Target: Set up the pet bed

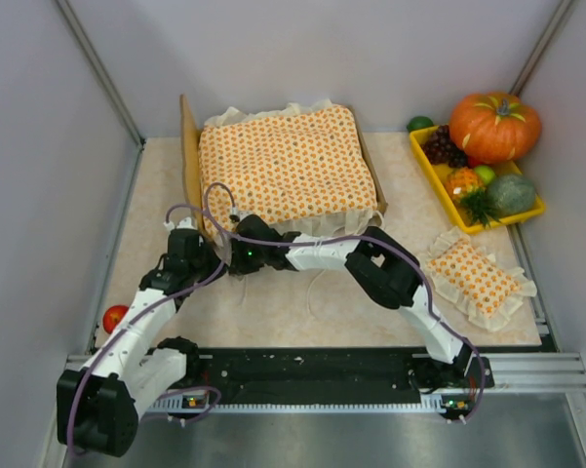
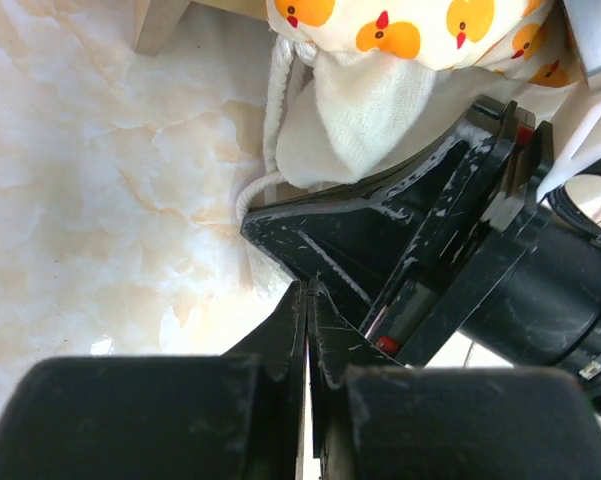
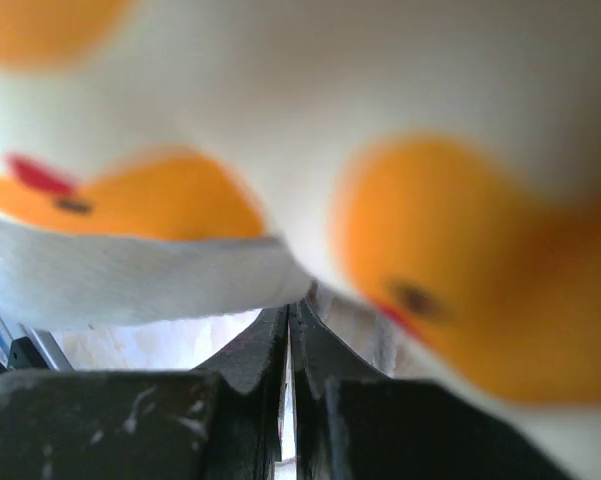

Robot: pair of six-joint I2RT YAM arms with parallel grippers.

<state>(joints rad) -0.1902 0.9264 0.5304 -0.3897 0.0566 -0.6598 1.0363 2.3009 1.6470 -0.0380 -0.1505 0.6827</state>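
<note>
Beige marbled table; toward its back, small light-wood pet bed with tall rounded headboard, draped in an orange-dotted ruffled bedspread. Small matching ruffled pillow well apart, on the table's right. At the bedspread's near-left corner, left gripper and right gripper, fingers of each pressed together; pinching cloth or not, cannot tell. Probably tidying that corner; next calls for reopening, then fetching the pillow.

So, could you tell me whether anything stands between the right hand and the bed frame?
Yes: the bedspread covers the bed frame, and its white ruffle hangs over the near edge, directly ahead of the shut right hand. Its camera shows mostly cloth, no wood.
</note>
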